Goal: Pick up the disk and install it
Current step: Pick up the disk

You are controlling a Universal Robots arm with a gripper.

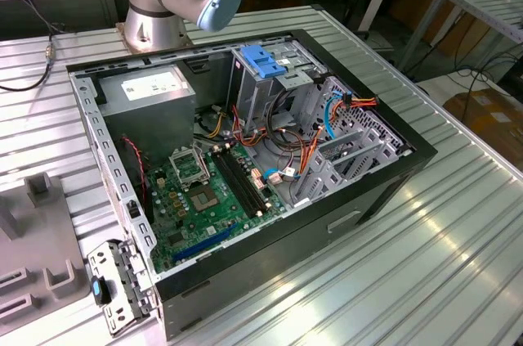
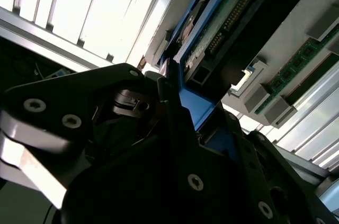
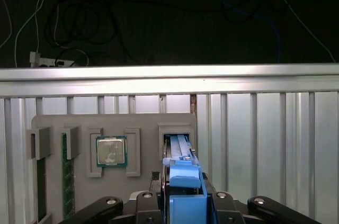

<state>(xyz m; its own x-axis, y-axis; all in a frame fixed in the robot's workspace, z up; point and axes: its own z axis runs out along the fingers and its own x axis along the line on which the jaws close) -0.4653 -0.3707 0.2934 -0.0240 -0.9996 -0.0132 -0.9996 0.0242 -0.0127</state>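
The gripper [image 3: 185,198] is holding the disk [image 3: 183,173] by its blue rails; the jaws seem to be pinching it from both sides. The disk is standing on edge at a slot of the grey holder [image 3: 143,121], beside the processor chip [image 3: 111,151], on the ribbed table [image 3: 265,144].

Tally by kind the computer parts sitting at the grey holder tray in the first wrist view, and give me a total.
Processor chip: 1
Memory sticks: 2
Disk, gripped by the gripper: 1
Total: 4
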